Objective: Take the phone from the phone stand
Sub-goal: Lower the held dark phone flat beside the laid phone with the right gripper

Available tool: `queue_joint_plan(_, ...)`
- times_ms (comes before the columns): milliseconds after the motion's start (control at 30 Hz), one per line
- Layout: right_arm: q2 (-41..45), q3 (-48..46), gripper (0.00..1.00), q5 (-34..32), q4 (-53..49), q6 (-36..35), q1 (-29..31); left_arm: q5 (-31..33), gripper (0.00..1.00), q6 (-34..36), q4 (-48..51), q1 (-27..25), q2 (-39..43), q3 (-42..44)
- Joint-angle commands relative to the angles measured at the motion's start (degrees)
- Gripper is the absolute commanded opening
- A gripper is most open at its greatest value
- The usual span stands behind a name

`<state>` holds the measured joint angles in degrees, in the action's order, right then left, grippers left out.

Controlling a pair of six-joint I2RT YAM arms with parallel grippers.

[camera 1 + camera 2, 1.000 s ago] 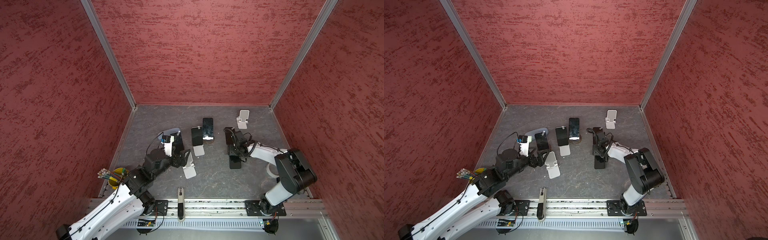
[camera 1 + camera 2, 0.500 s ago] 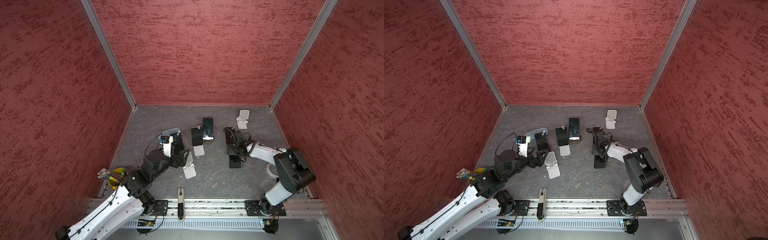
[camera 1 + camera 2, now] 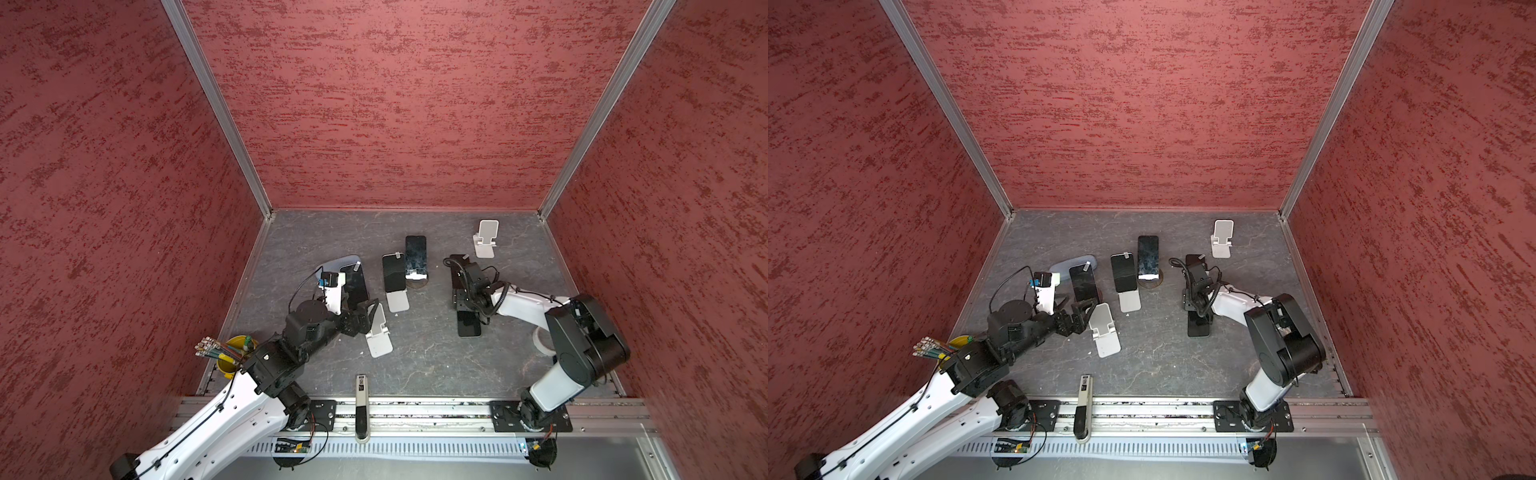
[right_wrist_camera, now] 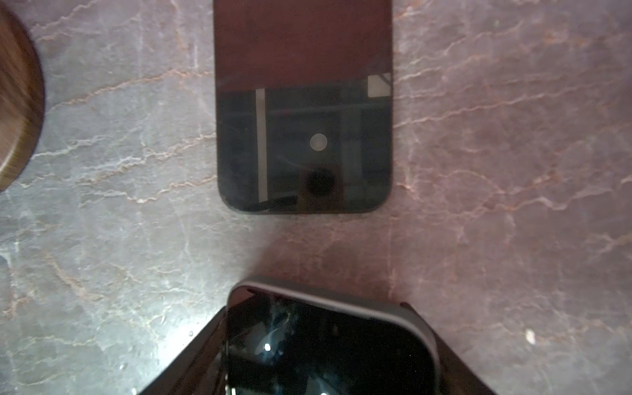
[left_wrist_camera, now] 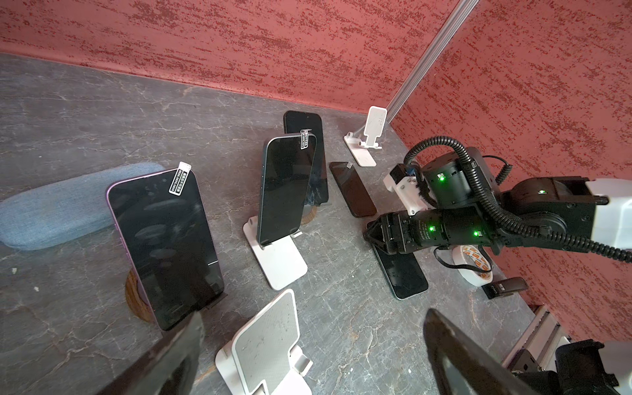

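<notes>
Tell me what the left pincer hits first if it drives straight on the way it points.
Most likely the empty white stand: it sits just ahead of the open left pincer, between its fingers in the left wrist view. Depth is unclear, so it could skim over it.

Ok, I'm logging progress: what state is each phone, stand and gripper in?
Purple phone: propped on wooden stand.
Middle phone: propped on white stand.
Back phone: propped on round stand.
Far flat phone: lying on table.
Near flat phone: on table, between fingers of right gripper.
Front stand: empty.
Corner stand: empty.
Left gripper: open, empty.
Right gripper: grip unclear.
</notes>
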<state>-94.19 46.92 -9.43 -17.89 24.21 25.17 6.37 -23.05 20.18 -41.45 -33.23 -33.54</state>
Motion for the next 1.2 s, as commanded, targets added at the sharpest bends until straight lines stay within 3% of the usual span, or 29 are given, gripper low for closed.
queue_joint_plan(0, -3.06, -1.28, 0.74, 2.38, -2.32, 0.53, 1.19, 0.57, 0.99, 0.81, 0.82, 0.06, 0.66, 0.23)
queue_joint_plan(600, -5.37, 1.3, 0.8, -0.7, -5.42, 3.39, 1.29, 1.68, 0.99, 1.17, 1.28, 0.15, 0.74, 0.29)
queue_joint_plan(1167, -0.01, 4.72, 0.88, -0.61, -6.19, 1.56, 1.31, 7.26, 1.0, -1.66, 9.58, -1.21, -5.88, -5.26)
